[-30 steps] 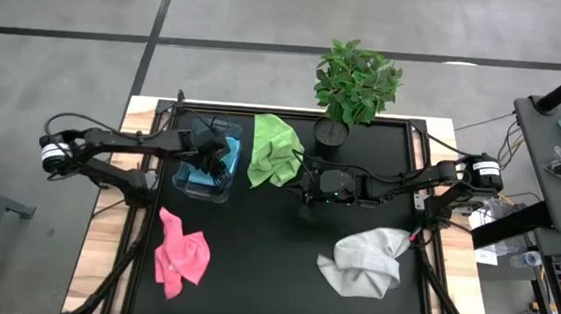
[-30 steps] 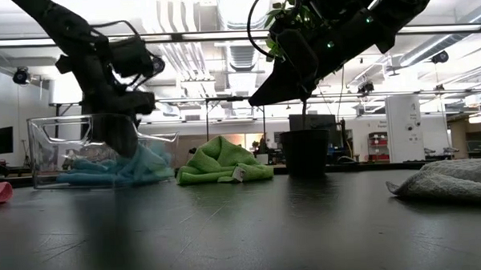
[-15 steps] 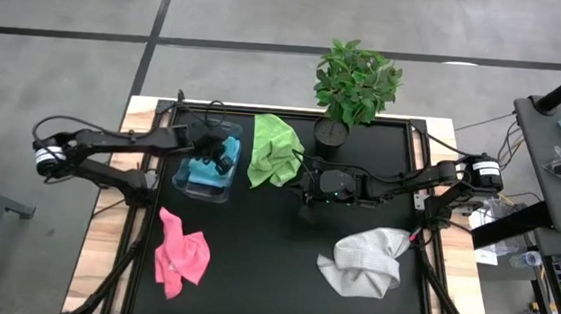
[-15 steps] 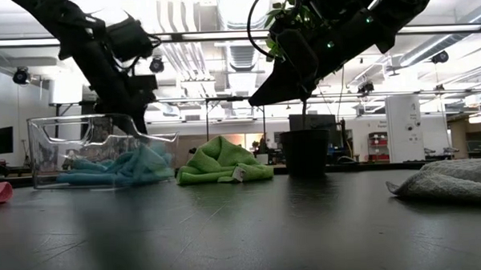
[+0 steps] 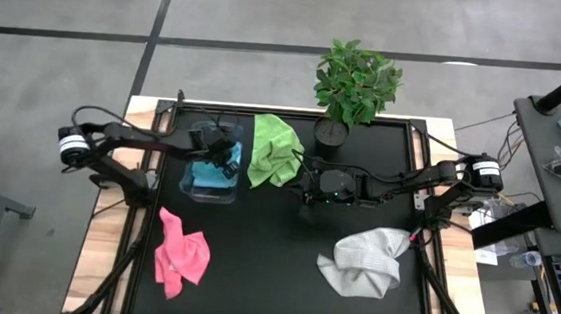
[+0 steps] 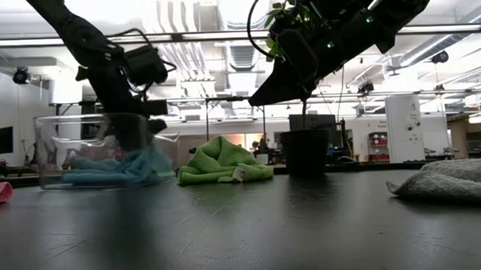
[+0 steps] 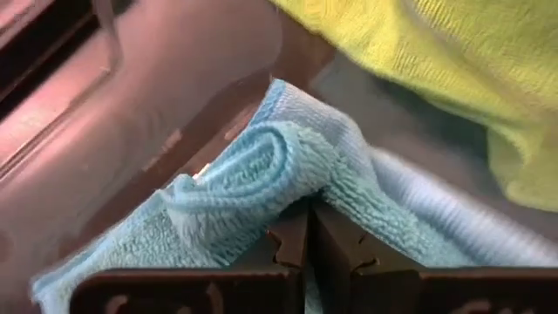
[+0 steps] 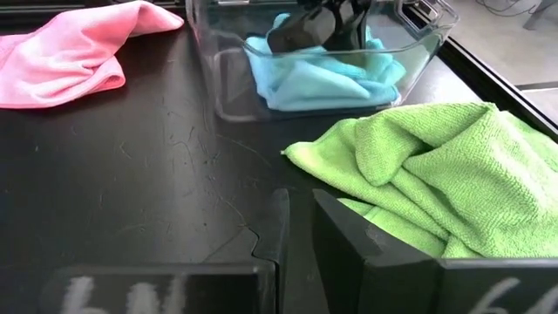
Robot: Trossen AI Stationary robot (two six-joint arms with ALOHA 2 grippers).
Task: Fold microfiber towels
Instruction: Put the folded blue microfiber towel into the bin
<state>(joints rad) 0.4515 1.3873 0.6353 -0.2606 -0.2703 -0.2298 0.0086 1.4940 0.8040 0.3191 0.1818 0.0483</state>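
Folding has barely begun, by the look of it: none of the soft microfiber cloths on the black table [image 5: 269, 297] lies flat or squared. The light blue towel [image 5: 211, 175] sits bunched inside the clear plastic bin [image 5: 186, 185] at about ten o'clock on the table. The left gripper [image 5: 222, 156] reaches down into that bin with its fingers pinched together on a fold of the blue cloth, as its wrist view shows. The lime green towel [image 5: 272, 148] is heaped at twelve o'clock, just beside the bin. The pink towel [image 5: 182, 253] is crumpled at eight o'clock, and the pale grey-white towel [image 5: 365, 261] is rumpled at four o'clock. The right gripper [image 5: 306, 189] hangs near the centre, close to the green heap, its fingers nearly together and holding nothing. Beyond it, at one o'clock, stands the green potted plant [image 5: 355, 83]. Every visible towel seems left to do, beginning with getting the blue one out of the bin.
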